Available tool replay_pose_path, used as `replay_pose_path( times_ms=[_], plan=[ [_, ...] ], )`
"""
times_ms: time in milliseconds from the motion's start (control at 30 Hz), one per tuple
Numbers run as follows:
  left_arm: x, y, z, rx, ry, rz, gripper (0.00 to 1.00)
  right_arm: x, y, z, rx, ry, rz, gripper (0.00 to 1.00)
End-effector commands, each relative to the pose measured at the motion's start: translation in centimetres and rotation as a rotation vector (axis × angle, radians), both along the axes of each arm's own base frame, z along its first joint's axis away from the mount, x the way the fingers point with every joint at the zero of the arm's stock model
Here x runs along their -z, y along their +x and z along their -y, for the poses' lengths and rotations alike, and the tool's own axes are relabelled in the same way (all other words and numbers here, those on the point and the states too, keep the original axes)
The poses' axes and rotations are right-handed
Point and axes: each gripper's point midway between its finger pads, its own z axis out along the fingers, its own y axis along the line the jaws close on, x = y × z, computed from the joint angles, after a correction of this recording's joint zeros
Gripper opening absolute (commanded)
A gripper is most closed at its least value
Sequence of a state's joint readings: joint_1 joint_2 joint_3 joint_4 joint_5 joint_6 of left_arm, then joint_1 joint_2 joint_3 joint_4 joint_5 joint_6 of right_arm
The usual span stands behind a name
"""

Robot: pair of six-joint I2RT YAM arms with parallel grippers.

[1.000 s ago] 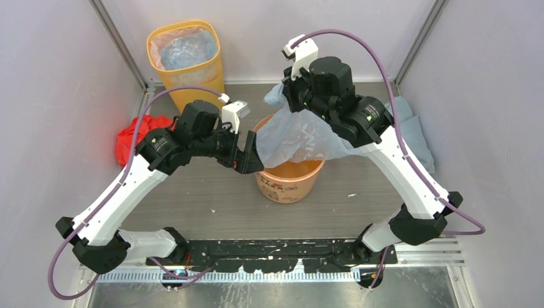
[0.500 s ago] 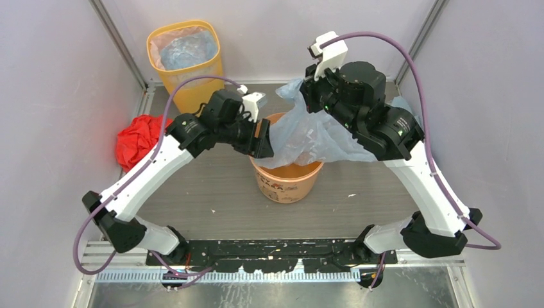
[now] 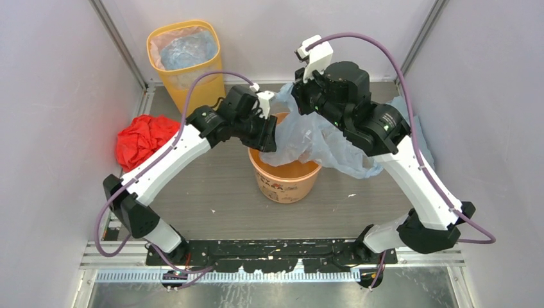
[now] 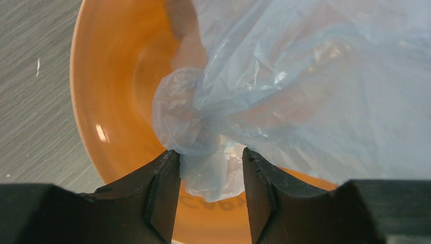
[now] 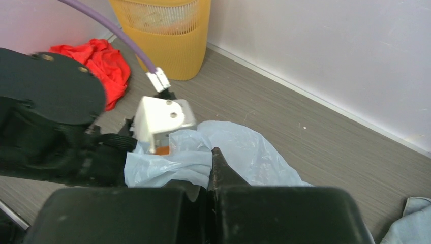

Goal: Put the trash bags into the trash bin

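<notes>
While clamping bag above bin in right gripper | close half-open left gripper fully on it | avoid tearing

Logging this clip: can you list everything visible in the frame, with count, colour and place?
trash bin: one, orange, table centre.
trash bag: one, pale blue, translucent, draped over the trash bin's mouth.
yellow bin: one, yellow with a clear liner, back left corner.
red bundle: one, red, crumpled by the left wall.
blue bundle: one, pale blue, by the right wall.
table: one, grey.
left gripper: one, black, fingers apart either side of a trash bag fold.
right gripper: one, black, shut on the trash bag.
</notes>
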State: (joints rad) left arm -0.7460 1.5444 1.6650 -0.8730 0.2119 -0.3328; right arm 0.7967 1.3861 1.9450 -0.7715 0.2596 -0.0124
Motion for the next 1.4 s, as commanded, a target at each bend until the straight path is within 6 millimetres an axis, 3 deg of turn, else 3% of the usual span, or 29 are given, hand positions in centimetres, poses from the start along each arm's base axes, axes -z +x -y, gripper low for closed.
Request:
replay_pose_path(
  times_ms=[0,133,233,333,700,833,1033,1200,1367],
  plan=[
    [2.6,1.1,-1.1,-0.038,0.124,0.002,0.48,-1.4,0.1,-1.8,-0.043,0.052,0.027,0.01],
    [3.8,1.9,-2.2,-0.075,0.21,0.008,0.53,-1.4,0.3,-2.7,-0.057,0.046,0.02,0.01],
    [2.8,2.0,-3.1,-0.104,0.221,0.05,0.69,-1.4,0.4,-3.0,-0.054,0.04,0.017,0.01],
    [1.3,1.7,-4.2,-0.126,0.228,0.092,0.77,-1.1,0.8,-3.1,-0.044,0.03,0.009,0.01],
    [-4.6,-1.5,-3.2,-0.042,0.025,0.156,0.79,-0.4,1.2,-2.7,-0.007,0.01,0.002,0.01],
    [-6.1,-2.1,-4.6,-0.073,0.004,0.194,0.76,-0.2,0.8,-3.3,-0.031,0.027,-0.016,0.01],
    [-8.5,-3.4,-7.7,-0.157,-0.035,0.277,0.71,0.6,-1.0,-6.1,-0.157,0.014,-0.038,0.01],
    [-10.7,-4.7,-9.4,-0.187,-0.091,0.326,0.81,2.0,-1.9,-8.6,-0.193,-0.019,-0.06,0.01],
    [-12.7,-5.5,-9.6,-0.196,-0.2,0.373,0.84,3.5,-3.0,-11.1,-0.207,-0.05,-0.075,0.01]
  ],
)
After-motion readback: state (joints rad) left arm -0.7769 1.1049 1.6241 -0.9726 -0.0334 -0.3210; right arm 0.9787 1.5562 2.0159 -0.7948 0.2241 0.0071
